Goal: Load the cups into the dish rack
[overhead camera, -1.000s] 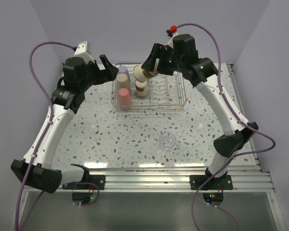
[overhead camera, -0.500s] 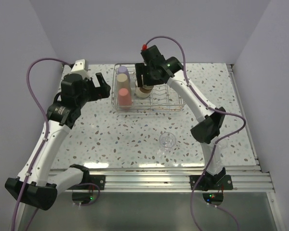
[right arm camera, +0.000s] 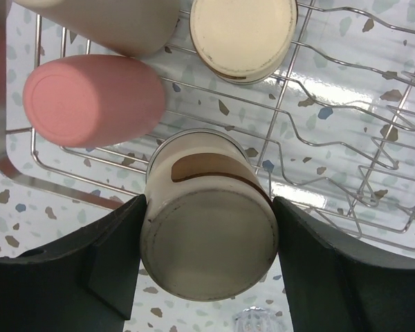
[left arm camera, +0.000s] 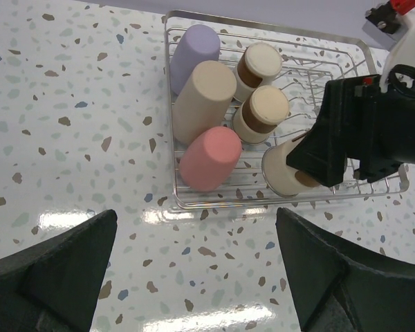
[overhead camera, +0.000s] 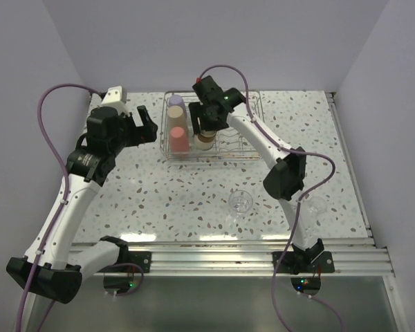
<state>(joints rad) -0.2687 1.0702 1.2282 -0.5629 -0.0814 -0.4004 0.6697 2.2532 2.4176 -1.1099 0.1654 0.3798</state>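
The banded cream cup [right arm camera: 207, 242] is clamped bottom-up between the two fingers of the right pincer [right arm camera: 209, 207], held low over the near left part of the dish rack [left arm camera: 311, 76], just beside the pink cup [right arm camera: 90, 100]. Whether it already bears on the wires cannot be told. The rack sits at the far edge of the worktop [overhead camera: 159, 194], around the middle. It also holds a tan cup [left arm camera: 204, 97], a lavender cup [left arm camera: 197, 52] and two more banded cream cups [left arm camera: 259, 66] [left arm camera: 264, 111]. Two clear cups stand apart, out toward the near edge, one around the middle and one further right. The step in hand looks like the setting-down of this cup, with most of the loading done. The next move probably calls for easing the cup down until the wires carry it, then parting the fingers and lifting straight clear so that the pink neighbour is not knocked. After that, a clear cup would be next to fetch. The left pincer [left arm camera: 194, 228] hangs with its fingers wide apart and empty, over the worktop just off the rack's left near corner.
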